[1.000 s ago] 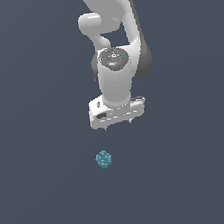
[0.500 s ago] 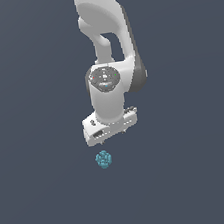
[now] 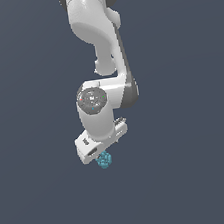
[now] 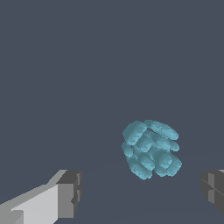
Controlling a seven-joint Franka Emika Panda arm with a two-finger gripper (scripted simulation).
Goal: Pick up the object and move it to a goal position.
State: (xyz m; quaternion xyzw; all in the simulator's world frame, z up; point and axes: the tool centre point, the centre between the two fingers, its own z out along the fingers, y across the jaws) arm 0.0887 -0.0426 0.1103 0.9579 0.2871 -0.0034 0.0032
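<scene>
Gripper (image 4: 140, 192), white body with dark grey pads: jaws spread wide, nothing between them clenched; one fingertip (image 4: 70, 192) and the other (image 4: 213, 190) stand well apart in the wrist view, neither touching the lump.

Object (image 4: 151, 148): small teal-blue bumpy lump, berry-like cluster of oblong lobes. Lies on the plain dark grey-blue floor (image 3: 193, 173), between the lines of the two fingers and nearer the second one. In the exterior view it (image 3: 104, 160) shows just below the gripper (image 3: 99, 145), partly overlapped by the gripper's lower edge.

Surroundings: only the white arm (image 3: 97, 45) rising out of frame; no other item near the lump.

Hidden or unclear: fingers themselves cannot be made out in the exterior view; whether they reach floor level cannot be told. Both fingertips are cut by the wrist frame's edge.

Orientation: lump roughly round; long axis slight, running diagonally in the wrist view; no distinct front.
</scene>
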